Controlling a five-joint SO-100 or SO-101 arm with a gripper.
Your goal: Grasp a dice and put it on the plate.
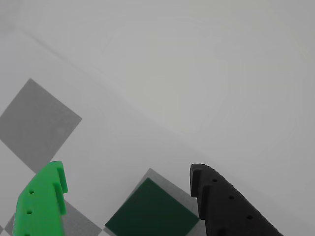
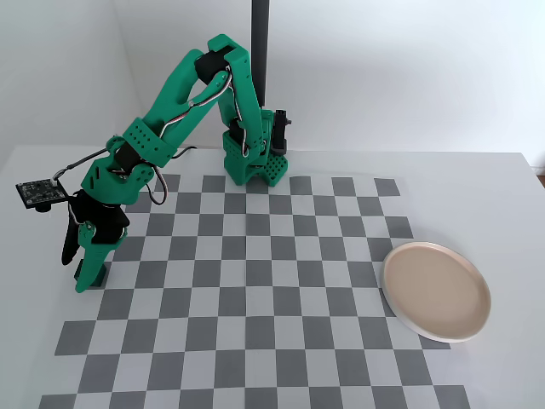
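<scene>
In the wrist view the dark green dice [image 1: 152, 211] lies on a grey checker square at the bottom edge. It sits between the two fingers of my gripper [image 1: 128, 172], nearer the black finger [image 1: 216, 196] than the green finger [image 1: 44, 201]. The jaws stand wide apart and touch nothing. In the fixed view the gripper [image 2: 77, 271] points down at the left edge of the checkerboard, with the dice [image 2: 96, 274] mostly hidden behind the green finger. The beige-pink plate [image 2: 436, 291] rests far off at the right side of the board.
The arm's base [image 2: 254, 166] stands at the back edge of the checkerboard mat [image 2: 255, 290]. A black post [image 2: 259, 43] rises behind it. A small circuit board [image 2: 38, 192] sticks out from the wrist to the left. White table surrounds the mat.
</scene>
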